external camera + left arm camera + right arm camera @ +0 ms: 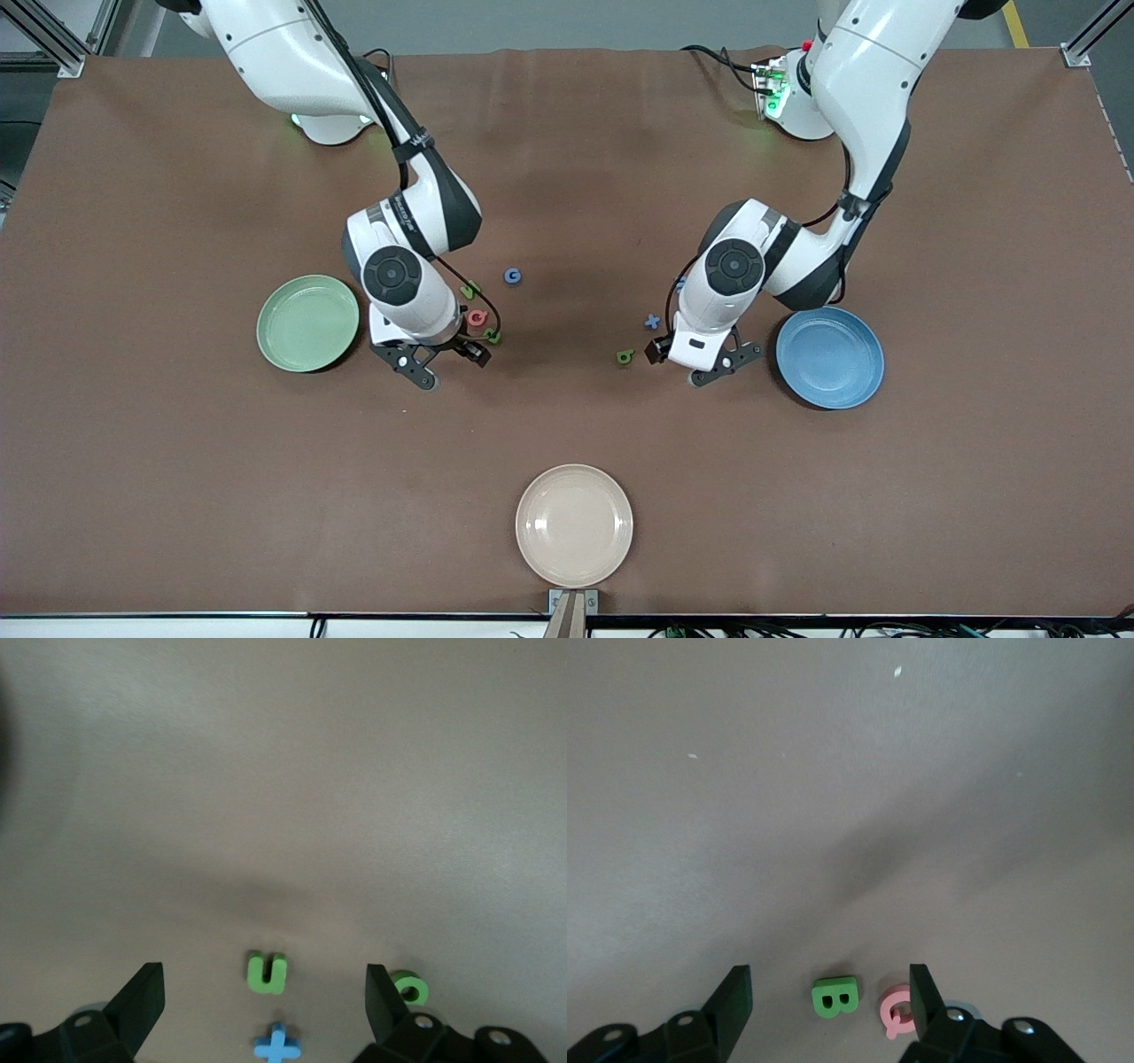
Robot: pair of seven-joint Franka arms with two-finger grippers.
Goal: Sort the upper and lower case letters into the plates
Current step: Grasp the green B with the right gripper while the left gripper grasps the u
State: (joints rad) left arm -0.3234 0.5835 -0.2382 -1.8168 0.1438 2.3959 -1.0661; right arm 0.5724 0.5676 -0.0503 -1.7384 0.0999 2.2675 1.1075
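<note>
A green B point(835, 997) lies on the table between the fingers of my right gripper point(827, 990), which is open with a gap on each side of the letter. A pink Q point(893, 1012) lies just beside it, partly hidden by one finger. From the front, my right gripper point(447, 359) hangs beside the pale green plate point(307, 322). My left gripper point(262, 983) is open over a green u point(267, 973), with a blue x point(277, 1045) and a round green letter point(409, 989) close by. My left gripper point(691, 361) is beside the blue plate point(830, 357).
A blue G point(512, 276) and another green letter point(470, 290) lie farther from the front camera than the Q. A cream plate point(574, 525) sits near the table's front edge. A blue letter point(679, 283) peeks out beside the left arm's wrist.
</note>
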